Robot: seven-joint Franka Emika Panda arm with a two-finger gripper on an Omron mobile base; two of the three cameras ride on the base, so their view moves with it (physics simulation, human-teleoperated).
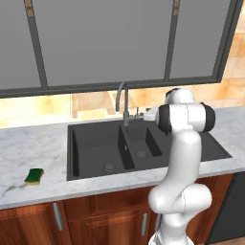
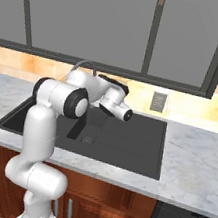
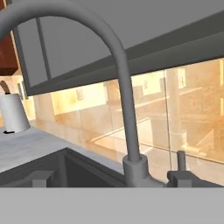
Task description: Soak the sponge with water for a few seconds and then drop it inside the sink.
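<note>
On the left, the small green-topped yellow sponge (image 1: 34, 176) lies on the white marble counter (image 1: 28, 143), well apart from me. Next comes the dark grey double-basin sink (image 1: 95, 143), dry, no water running from the grey gooseneck faucet (image 1: 122, 95). My hand hangs close to the right of that faucet (image 3: 118, 78), by its small lever (image 3: 180, 161); my gripper is released and empty. I judge I should nudge the lever squarely, without catching the spout.
</note>
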